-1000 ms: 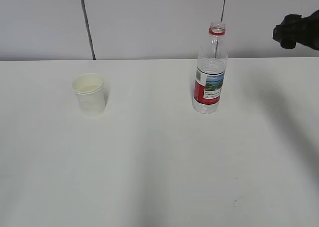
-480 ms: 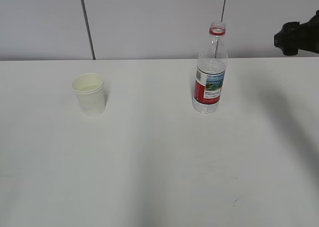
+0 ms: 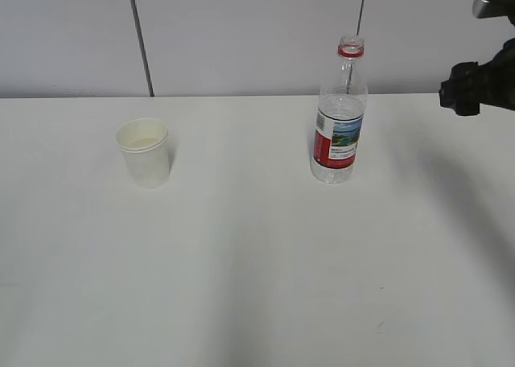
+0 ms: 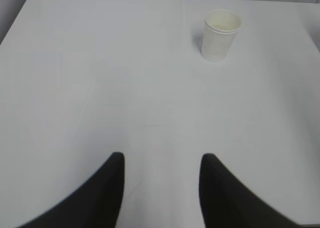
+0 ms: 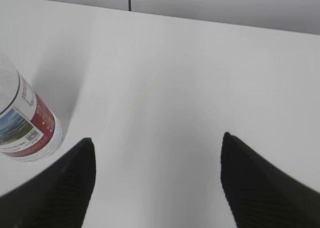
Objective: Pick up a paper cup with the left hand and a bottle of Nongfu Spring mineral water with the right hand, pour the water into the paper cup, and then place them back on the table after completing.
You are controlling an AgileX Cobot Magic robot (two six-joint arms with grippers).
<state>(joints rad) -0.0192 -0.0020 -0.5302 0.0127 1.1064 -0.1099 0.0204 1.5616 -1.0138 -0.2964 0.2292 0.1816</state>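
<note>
Judging from how things lie, the task looks to be at its close or its very start, and these views alone cannot say which; the paper cup stands upright on the white table, well to the left of the Nongfu Spring bottle, with nothing touching either; the bottle also stands upright, uncapped, its red neck ring bare, and the water sits level a little above the red and scenic label; something pale lies inside the cup, though whether that is poured water or just the cream lining I cannot tell; if pouring is done, only drawing the arms clear remains, and if not, everything remains; the right hand hangs above the table edge, well to the right of the bottle and apart from it; in its wrist view the right gripper has its fingers spread wide with only bare table between them and the bottle off to the left of them; the left gripper stands partly spread, holding nothing, the cup far ahead of it; the cup is small, plain white, tapered, with a rolled rim
</note>
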